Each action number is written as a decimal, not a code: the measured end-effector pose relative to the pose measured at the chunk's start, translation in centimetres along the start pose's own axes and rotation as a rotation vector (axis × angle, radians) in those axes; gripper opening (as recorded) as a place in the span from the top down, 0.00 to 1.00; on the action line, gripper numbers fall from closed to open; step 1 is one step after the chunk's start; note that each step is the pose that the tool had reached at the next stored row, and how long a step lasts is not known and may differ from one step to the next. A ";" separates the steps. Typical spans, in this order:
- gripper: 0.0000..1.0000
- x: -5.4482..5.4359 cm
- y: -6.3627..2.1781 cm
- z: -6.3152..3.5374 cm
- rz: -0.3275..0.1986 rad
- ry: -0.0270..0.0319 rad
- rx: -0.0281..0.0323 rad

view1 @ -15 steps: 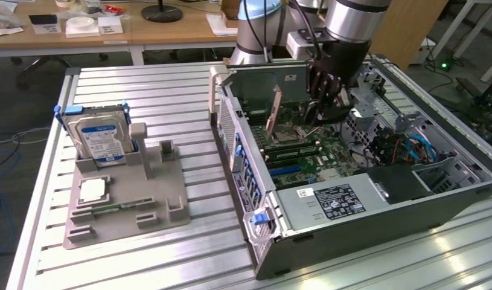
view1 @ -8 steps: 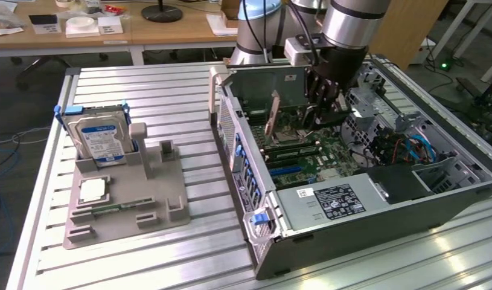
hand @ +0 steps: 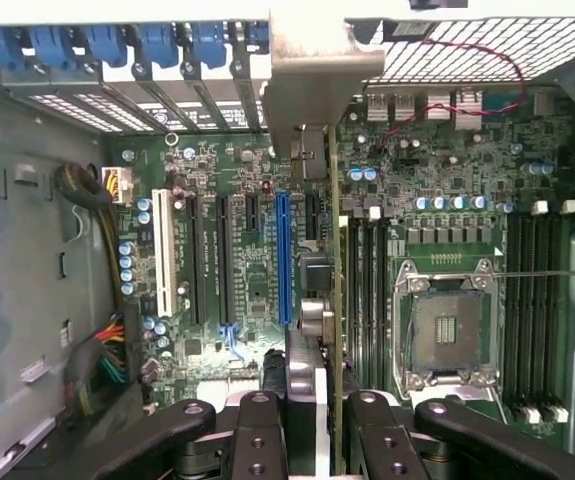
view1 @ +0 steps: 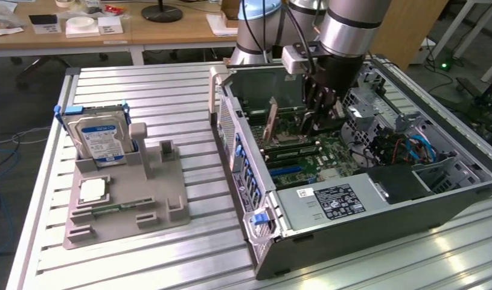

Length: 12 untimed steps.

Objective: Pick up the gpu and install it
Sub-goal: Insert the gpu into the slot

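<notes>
The gpu (hand: 333, 250) is a thin dark card seen edge-on in the wrist view, with its metal bracket (hand: 312, 70) at the case's rear wall. It stands upright over the motherboard (hand: 447, 200), between the long blue slot (hand: 283, 260) and the memory slots. My gripper (hand: 329, 400) is shut on the card, one black finger (hand: 302, 385) on each side of it. In the exterior view my gripper (view1: 320, 124) reaches down into the open computer case (view1: 351, 223), and the card's bracket end (view1: 272, 121) shows toward the exterior view's left of it. Whether the card sits in a slot I cannot tell.
A grey fixture (view1: 125, 193) on the slatted table holds a blue-labelled hard drive (view1: 98, 139) and a green memory strip (view1: 108, 209). Inside the case are a power supply (view1: 330, 202), a bare processor socket (hand: 449, 330) and cable bundles (hand: 107, 360). A wooden desk (view1: 149, 30) stands behind.
</notes>
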<state>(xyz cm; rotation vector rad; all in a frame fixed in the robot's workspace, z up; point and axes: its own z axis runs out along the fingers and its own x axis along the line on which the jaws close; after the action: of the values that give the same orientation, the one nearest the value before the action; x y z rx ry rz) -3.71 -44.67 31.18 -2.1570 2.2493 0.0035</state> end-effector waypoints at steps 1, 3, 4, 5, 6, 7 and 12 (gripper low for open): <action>0.72 0.0 0.01 0.18 0.000 0.0000 0.0000; 0.72 0.0 0.03 0.54 0.000 -0.0001 -0.0001; 0.72 0.0 0.04 0.72 0.000 -0.0001 -0.0001; 0.72 0.1 0.05 0.90 0.000 -0.0001 -0.0001; 0.72 0.1 0.05 1.10 0.000 -0.0001 -0.0001; 0.72 0.1 0.06 1.28 0.000 -0.0001 -0.0001; 0.72 0.1 0.60 2.18 0.000 0.0000 -0.0001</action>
<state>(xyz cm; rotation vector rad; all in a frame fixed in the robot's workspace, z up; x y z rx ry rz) -4.27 -44.71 28.99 -2.1568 2.2495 0.0036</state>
